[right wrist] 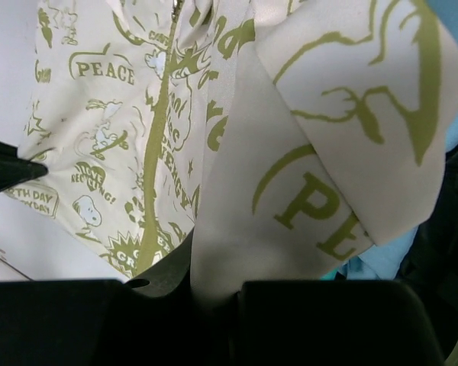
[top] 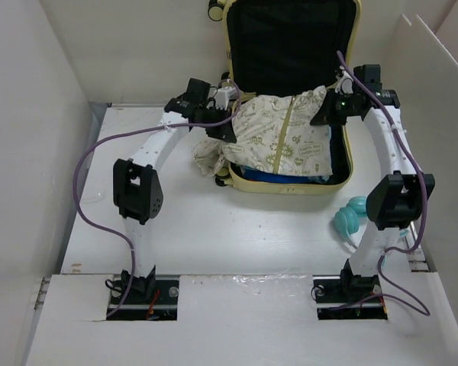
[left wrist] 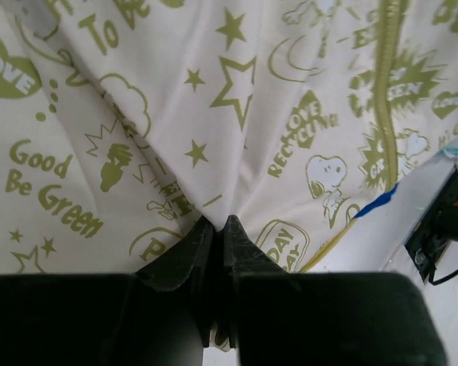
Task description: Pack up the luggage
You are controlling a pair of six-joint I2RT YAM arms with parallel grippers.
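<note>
Sitting open at the far side of the bench [top: 214, 221], the luggage [top: 290, 187] holds a printed garment [top: 282, 130], seen whole only from above. Wrist views alone reveal grips: left pincer [left wrist: 214, 225] pinched shut on its cloth, right pincer [right wrist: 214, 290] clamping a fold.

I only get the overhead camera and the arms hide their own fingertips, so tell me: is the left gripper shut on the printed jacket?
Observer: Yes, the left wrist view shows the left gripper shut, a pleat of the jacket pinched between its tips.
Operator: And the right one?
Observer: The right wrist view shows the right gripper shut on a fold of the jacket too.
</note>
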